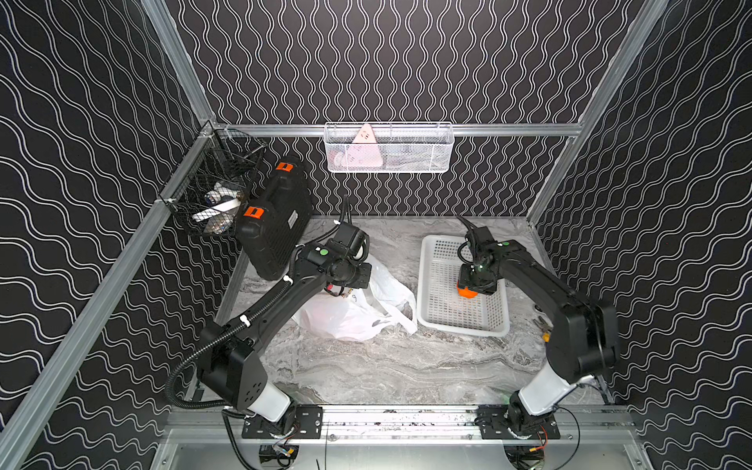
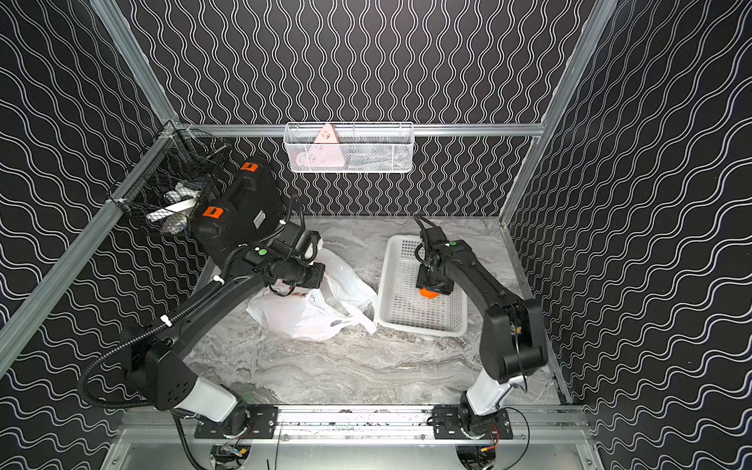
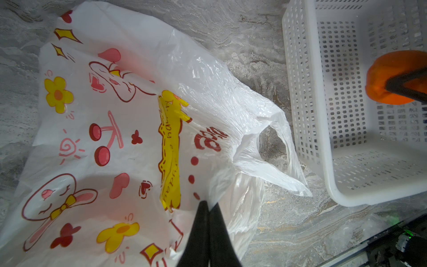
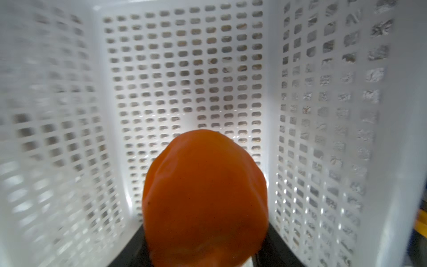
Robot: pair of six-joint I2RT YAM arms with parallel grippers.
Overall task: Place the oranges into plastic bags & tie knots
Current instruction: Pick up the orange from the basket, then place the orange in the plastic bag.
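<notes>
While the right gripper (image 1: 477, 285) reaches into the white basket (image 3: 323, 115) at the right, its jaws flank the orange (image 4: 205, 196), seemingly touching both sides; a firm hold I cannot tell. The fruit looks soft and smooth, so its widest middle probably wants a gentle squeeze. To the left, the left gripper (image 3: 207, 205), pressed together, rests at the mouth of the thin, limp plastic bag (image 3: 104, 104) on the tabletop (image 1: 407, 366).

Bright, even overhead light; both top views sharp.
In the right wrist view the basket (image 4: 57, 138) walls smear with blur and the close orange (image 4: 205, 196) is soft. Glare streaks the crinkled bag (image 3: 208, 76) in the left wrist view.
</notes>
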